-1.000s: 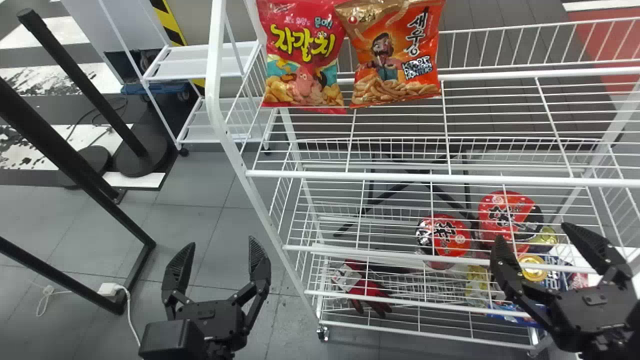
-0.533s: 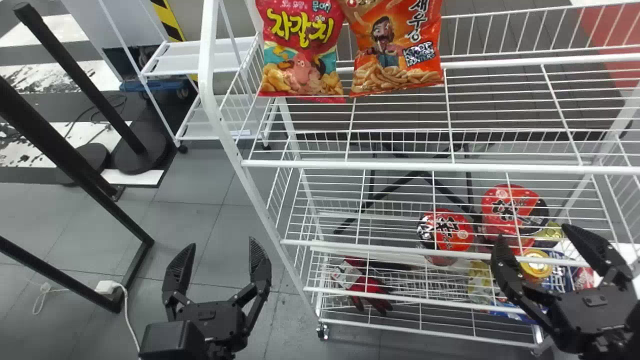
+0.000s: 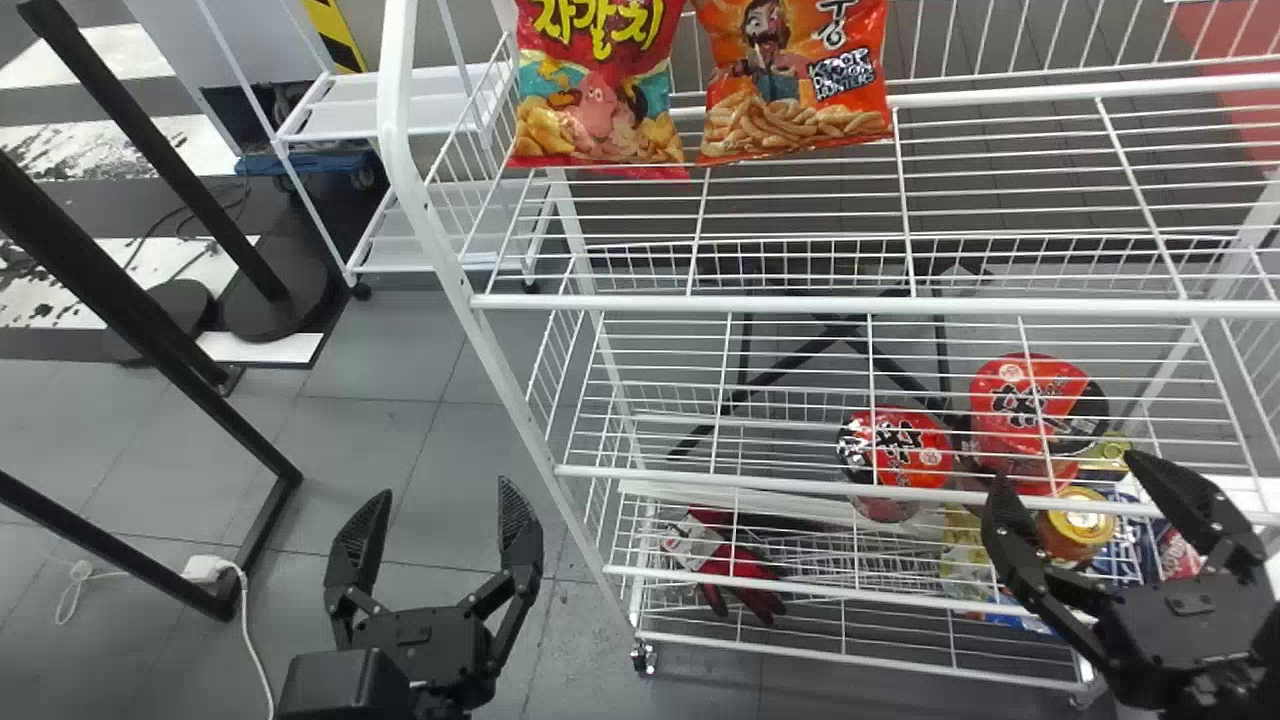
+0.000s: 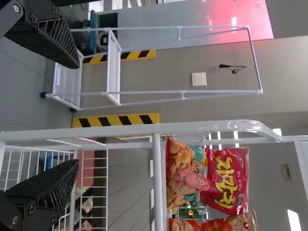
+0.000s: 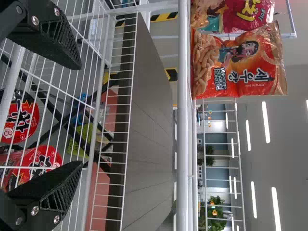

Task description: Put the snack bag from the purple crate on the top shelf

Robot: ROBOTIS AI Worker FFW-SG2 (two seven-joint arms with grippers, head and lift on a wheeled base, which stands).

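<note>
1. Left tool [image 3: 444, 486]: released, with nothing between its fingers, left of the rack [image 3: 512, 390].
2. Red snack bag [image 3: 600, 95]: upright on the top shelf [image 3: 750, 303].
3. Red gloves [image 3: 740, 575]: low in the rack.
4. Orange snack bag [image 3: 790, 90]: upright beside the red 1.
5. 2 red cups [image 3: 925, 445]: side by side, low in the rack.
6. Right tool [image 3: 1065, 467]: released, nothing grasped.

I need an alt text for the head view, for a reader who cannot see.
A red snack bag and an orange one stand side by side on the upper shelf of a white wire rack, above red-topped tubs; nearer, the robot's open left gripper and open right gripper hold nothing.
</note>
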